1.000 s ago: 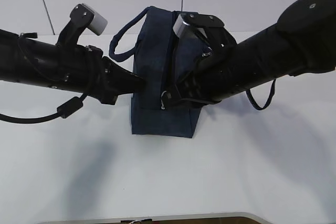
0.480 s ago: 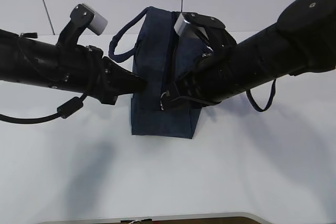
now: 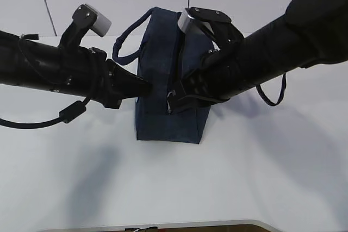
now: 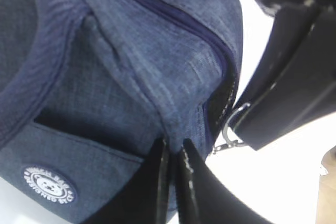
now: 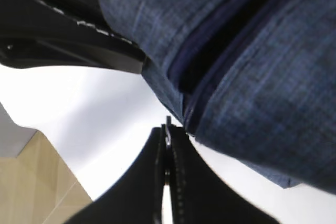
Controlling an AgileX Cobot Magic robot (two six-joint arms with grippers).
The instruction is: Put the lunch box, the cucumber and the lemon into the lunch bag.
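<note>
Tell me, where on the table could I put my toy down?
In front of the lunch bag, the white table is bare to its near edge. Around the bag it is crowded: the left gripper and right gripper press against it.

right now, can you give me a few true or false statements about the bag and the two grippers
1. The left gripper pinches a fold of the lunch bag fabric with its jaws shut. True.
2. The right gripper has its jaws wide open above the bag. False: they are shut on the silver ring pull of the zipper, at the bag's end.
3. A lemon lies on the white table in front of the bag. False: no lemon, cucumber or lunch box shows in any view.
4. The bag carries a small round white logo. True.
5. The bag lies flat on its side. False: it stands upright, zipper on top.
</note>
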